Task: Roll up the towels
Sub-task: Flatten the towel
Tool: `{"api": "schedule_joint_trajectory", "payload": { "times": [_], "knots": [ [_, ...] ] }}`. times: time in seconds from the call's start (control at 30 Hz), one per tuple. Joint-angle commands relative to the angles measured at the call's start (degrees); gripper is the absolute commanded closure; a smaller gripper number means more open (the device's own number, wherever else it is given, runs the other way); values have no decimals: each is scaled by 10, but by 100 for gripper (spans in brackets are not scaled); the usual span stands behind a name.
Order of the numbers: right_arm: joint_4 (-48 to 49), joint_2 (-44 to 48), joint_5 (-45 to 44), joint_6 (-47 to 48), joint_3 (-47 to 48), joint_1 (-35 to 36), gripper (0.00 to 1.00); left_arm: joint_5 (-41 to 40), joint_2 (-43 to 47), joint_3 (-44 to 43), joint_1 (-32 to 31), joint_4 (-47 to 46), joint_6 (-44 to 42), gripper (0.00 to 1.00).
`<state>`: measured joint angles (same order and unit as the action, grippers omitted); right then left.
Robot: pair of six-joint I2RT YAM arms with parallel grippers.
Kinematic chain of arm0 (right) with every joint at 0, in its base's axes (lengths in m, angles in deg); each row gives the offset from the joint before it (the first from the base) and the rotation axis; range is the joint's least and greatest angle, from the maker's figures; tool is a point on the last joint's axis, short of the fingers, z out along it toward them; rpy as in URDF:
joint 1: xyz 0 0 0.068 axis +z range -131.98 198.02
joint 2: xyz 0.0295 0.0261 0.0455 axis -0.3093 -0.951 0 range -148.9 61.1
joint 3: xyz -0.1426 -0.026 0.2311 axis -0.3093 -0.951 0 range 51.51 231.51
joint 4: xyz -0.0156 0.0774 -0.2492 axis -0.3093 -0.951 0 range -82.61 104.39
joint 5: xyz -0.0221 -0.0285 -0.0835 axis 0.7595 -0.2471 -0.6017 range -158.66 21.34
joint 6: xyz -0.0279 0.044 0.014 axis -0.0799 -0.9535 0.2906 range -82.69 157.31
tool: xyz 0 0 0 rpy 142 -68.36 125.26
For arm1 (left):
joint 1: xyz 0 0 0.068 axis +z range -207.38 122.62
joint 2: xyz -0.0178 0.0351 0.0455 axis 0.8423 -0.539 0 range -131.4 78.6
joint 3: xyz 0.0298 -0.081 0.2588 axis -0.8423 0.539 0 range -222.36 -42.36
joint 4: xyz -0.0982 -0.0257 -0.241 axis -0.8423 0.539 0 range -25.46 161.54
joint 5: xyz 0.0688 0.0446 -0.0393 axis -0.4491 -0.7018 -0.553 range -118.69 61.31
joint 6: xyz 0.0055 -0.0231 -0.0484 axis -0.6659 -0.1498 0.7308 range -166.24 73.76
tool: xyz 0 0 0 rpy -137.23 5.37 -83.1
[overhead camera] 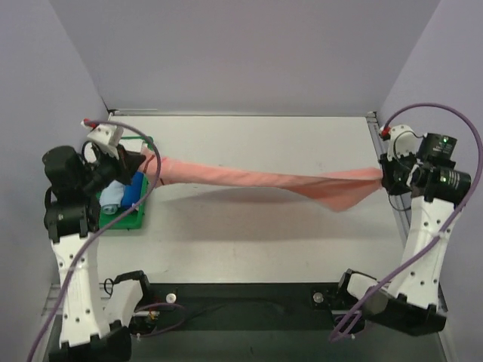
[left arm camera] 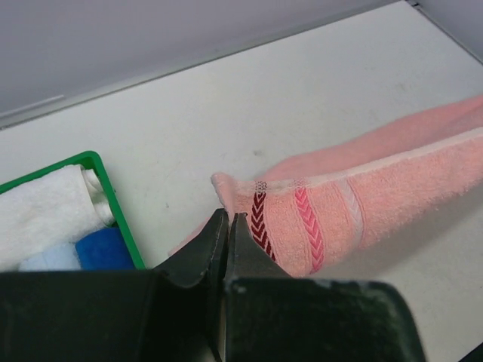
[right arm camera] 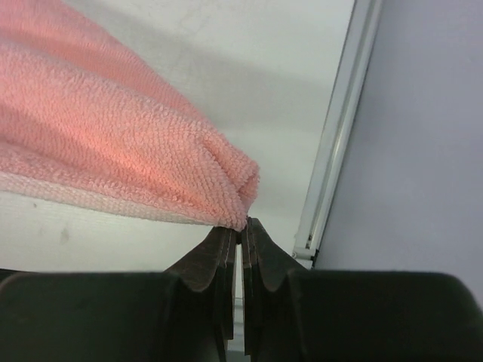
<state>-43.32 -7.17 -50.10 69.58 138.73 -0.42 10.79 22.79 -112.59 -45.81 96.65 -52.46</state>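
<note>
The arms lean out to opposite sides, left gripper (left arm camera: 229,220) and right gripper (right arm camera: 241,228) each pinched tight on one end of the pink towel (overhead camera: 264,179).

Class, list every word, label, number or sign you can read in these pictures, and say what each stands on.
None: no view shows a readable word, number or label.
The pink towel bears only woven arrow-pattern stripes, no letters.
The green tray shows no marking.

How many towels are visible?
4: salmon pink cloth towel between left gripper and right gripper; white towel, light blue towel, dark blue towel in green plastic bin; more maybe hidden.
</note>
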Motion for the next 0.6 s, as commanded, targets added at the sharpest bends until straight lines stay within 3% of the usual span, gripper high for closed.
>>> {"api": "schedule_joint_trajectory", "payload": {
  "times": [0.0,0.17,0.37,0.47,0.57],
  "knots": [
    [-31,59,13,57,-28,-31,100,-11,89,35,8,-21,33,100],
    [-21,37,11,65,-12,-35,100,-60,122,42,7,-46,95,100],
    [-20,-126,24,29,76,-23,100,-90,21,46,2,-109,142,100],
    [-18,-207,29,23,100,4,100,-78,-43,62,-26,-160,158,100],
    [-3,-297,17,0,124,38,100,-124,-97,95,-91,-244,159,100]
  ]
}}
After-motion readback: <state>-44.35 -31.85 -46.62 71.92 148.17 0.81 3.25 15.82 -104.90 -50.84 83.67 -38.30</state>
